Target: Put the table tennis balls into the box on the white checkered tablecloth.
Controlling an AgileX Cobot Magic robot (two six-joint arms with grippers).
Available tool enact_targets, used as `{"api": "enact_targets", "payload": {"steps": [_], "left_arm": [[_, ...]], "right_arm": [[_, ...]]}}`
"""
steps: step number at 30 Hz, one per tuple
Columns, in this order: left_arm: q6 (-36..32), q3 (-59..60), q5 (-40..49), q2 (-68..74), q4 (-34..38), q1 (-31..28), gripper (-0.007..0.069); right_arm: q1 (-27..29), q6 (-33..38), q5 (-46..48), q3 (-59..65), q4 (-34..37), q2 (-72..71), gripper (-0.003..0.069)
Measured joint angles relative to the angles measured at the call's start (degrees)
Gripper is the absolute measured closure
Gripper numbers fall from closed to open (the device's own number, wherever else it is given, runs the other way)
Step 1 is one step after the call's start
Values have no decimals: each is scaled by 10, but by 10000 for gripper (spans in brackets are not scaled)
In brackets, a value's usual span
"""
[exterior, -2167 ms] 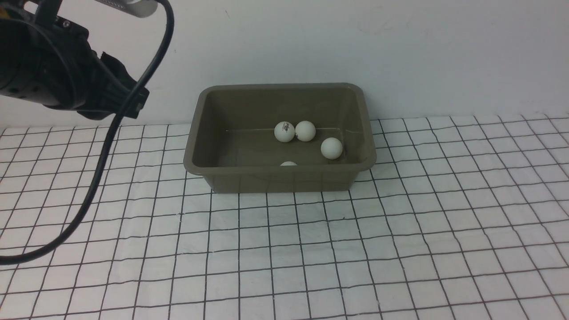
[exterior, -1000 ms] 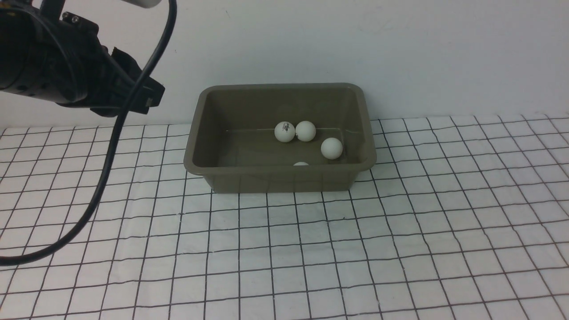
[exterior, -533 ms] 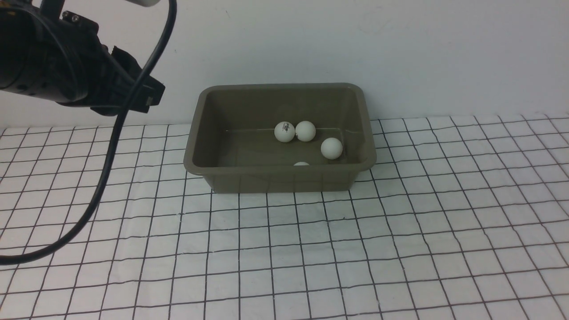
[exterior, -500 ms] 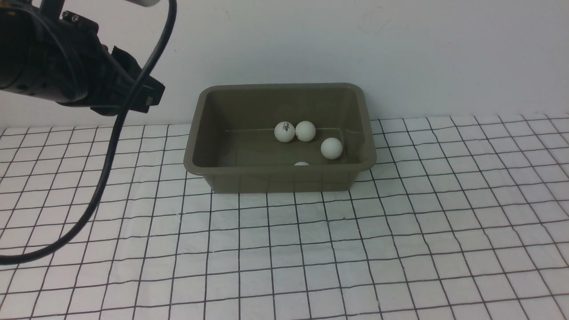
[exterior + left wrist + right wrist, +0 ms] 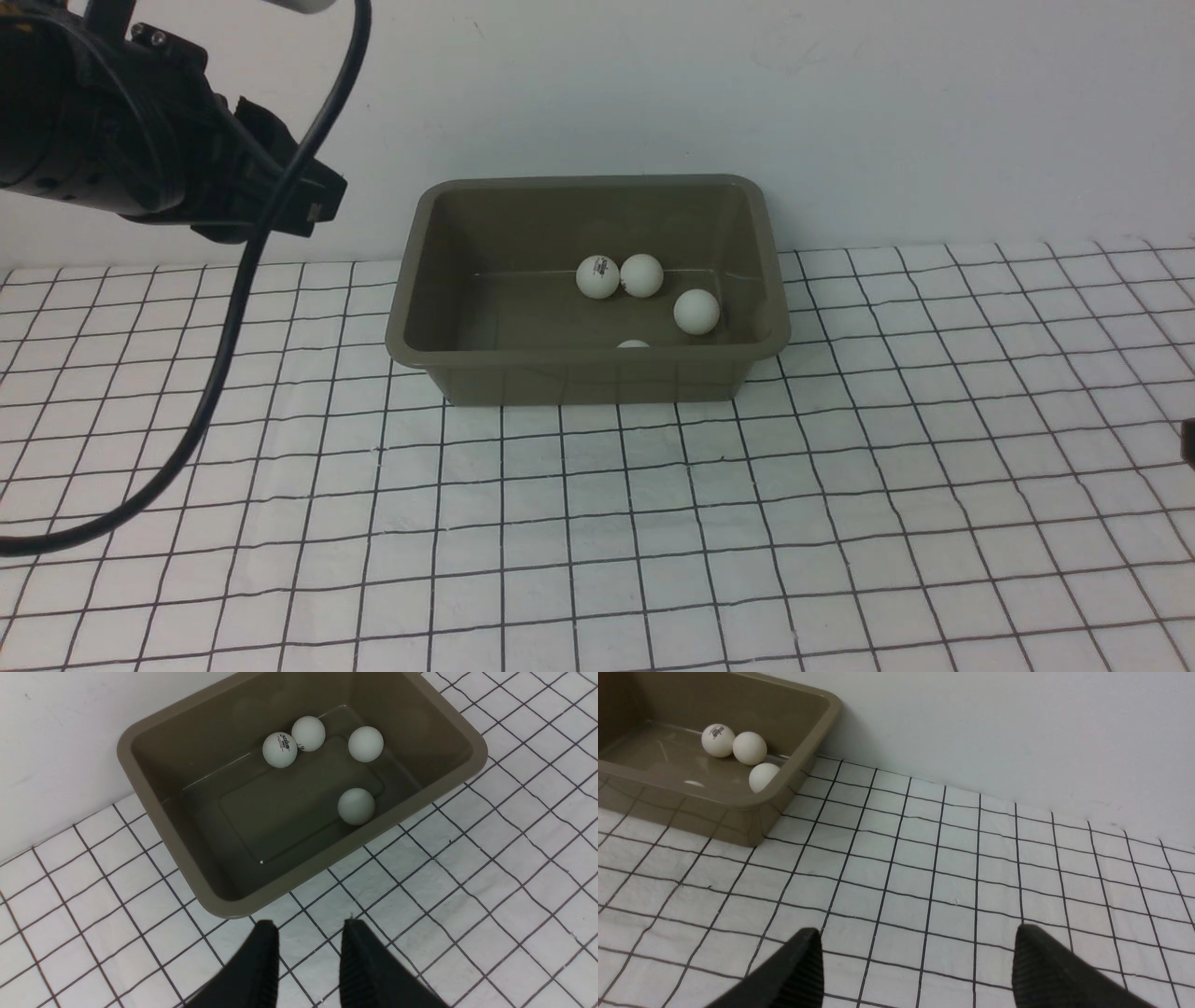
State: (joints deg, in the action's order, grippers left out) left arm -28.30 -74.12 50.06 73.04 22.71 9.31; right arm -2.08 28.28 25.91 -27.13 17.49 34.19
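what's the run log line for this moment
table tennis balls: four in box | left gripper: partly open, empty | right gripper: open, empty

Olive-grey rectangular plastic tub (image 5: 579,378) stands just before the white wall (image 5: 840,112); its open top and the white checkered cloth (image 5: 653,523) in front give passage.

Four small white matte plastic balls (image 5: 696,311) lie inside the upright olive-grey rectangular plastic tub (image 5: 579,378): two touching at 12 o'clock, one at 3, one at 5. The tub stands at 12 o'clock on the white black-gridded cloth (image 5: 653,523).
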Motion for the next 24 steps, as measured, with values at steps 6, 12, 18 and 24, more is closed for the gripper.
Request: {"api": "enact_targets", "payload": {"steps": [6, 12, 18, 24], "left_arm": [[0, 0, 0, 0, 1, 0, 450], [-18, 0, -14, 0, 32, 0, 450], [-41, 0, -54, 1, 117, 0, 450], [-45, 0, -67, 1, 238, 0, 450]], "right_arm": [[0, 0, -6, 0, 1, 0, 166], [0, 0, -6, 0, 1, 0, 166], [0, 0, -5, 0, 1, 0, 166], [0, 0, -4, 0, 1, 0, 166]]}}
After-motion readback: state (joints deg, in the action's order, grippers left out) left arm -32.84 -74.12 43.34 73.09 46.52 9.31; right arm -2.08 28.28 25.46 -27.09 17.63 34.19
